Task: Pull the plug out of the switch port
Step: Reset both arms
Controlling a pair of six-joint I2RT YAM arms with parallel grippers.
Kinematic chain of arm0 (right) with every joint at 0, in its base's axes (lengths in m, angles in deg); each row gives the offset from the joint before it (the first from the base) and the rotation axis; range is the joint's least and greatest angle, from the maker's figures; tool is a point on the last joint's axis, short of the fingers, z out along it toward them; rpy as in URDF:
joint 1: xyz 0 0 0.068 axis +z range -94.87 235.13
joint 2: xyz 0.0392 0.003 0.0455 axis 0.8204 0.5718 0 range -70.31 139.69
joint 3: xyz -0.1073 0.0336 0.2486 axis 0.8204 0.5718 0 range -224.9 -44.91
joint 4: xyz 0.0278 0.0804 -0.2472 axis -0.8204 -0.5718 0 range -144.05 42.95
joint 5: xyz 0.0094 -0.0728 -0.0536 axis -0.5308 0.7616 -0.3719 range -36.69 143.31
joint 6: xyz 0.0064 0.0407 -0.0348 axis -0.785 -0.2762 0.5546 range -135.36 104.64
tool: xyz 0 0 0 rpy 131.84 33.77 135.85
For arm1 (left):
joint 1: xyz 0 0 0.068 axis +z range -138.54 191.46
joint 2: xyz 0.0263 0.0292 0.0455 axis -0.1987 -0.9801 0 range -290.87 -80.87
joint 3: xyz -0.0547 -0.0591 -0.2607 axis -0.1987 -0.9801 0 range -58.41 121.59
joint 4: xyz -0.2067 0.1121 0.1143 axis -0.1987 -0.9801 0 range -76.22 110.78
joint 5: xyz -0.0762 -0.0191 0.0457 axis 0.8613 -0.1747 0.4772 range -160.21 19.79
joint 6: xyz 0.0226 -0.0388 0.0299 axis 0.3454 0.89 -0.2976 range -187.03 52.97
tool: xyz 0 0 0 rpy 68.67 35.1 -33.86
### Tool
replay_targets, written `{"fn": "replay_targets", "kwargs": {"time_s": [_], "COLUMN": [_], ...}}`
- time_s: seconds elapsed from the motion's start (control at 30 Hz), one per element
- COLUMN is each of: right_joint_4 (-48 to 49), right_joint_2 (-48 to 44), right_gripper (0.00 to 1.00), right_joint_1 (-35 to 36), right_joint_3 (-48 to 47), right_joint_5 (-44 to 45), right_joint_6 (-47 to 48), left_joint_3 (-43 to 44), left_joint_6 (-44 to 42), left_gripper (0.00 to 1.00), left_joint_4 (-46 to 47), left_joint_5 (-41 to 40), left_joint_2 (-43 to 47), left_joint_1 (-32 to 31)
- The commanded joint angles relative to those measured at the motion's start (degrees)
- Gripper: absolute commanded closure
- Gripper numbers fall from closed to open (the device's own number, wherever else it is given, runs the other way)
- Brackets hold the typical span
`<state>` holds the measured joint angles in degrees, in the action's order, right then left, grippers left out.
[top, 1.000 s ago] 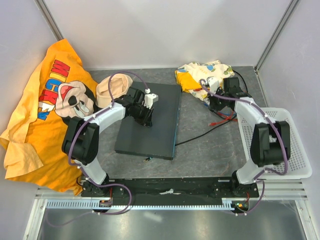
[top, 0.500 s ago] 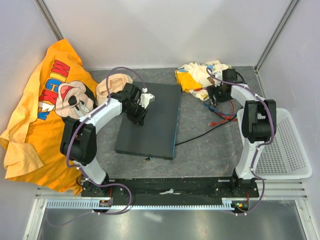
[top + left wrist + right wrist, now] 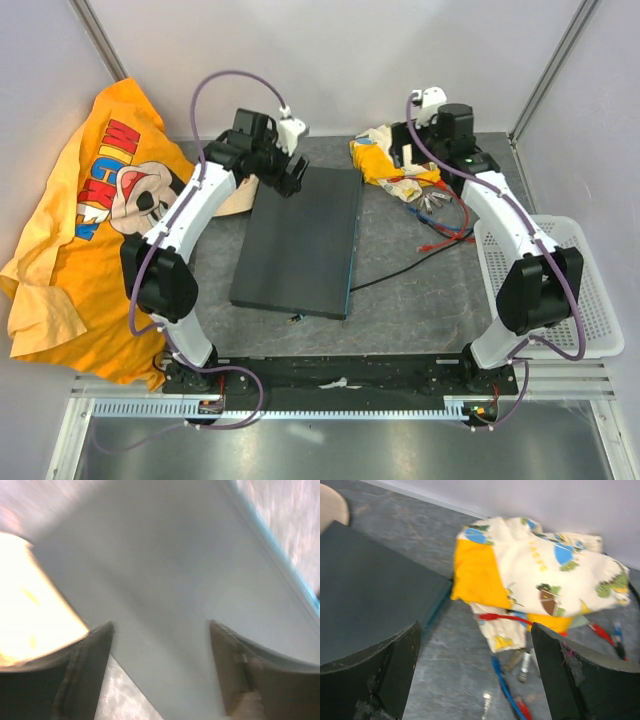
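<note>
Top external: both arms stretched far; left fingers (image 3: pixel 85 670) apart above switch (image 3: pixel 300 240), right fingers (image 3: pixel 385 670) apart near patterned cloth (image 3: pixel 540 575).

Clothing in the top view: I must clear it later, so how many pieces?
2: an orange Mickey T-shirt at the left, and a cream-and-yellow patterned garment at the back right. A partly hidden beige item by the switch's far left corner may be a third.

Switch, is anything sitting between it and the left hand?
Nothing visible does. The left hand is open right above the switch, and the left wrist view shows only bare grey top between its fingers.
</note>
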<state>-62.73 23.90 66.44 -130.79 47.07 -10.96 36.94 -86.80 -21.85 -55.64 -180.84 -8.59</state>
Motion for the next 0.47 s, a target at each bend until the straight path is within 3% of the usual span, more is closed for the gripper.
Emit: {"fn": "replay_targets", "kwargs": {"time_s": [0.0, 0.17, 0.43], "right_joint_4": [2.3, -0.8, -5.9], "right_joint_2": [1.5, 2.5, 2.5], "right_gripper": [0.02, 0.02, 0.02], "right_joint_1": [4.4, 7.0, 12.0], "right_joint_3": [-4.1, -5.5, -6.9], "right_joint_5": [4.0, 5.0, 10.9], "right_joint_6": [-4.1, -4.1, -1.2], "left_joint_3": [10.3, 13.7, 3.1], "left_joint_6": [6.1, 8.6, 14.0], "left_gripper": [0.01, 0.01, 0.01], "left_joint_4": [6.1, 7.4, 13.5], "left_joint_5": [-3.1, -3.8, -1.1], "left_joint_2": [-3.7, -3.8, 3.1], "left_joint_1": [2.4, 3.6, 4.8]}}
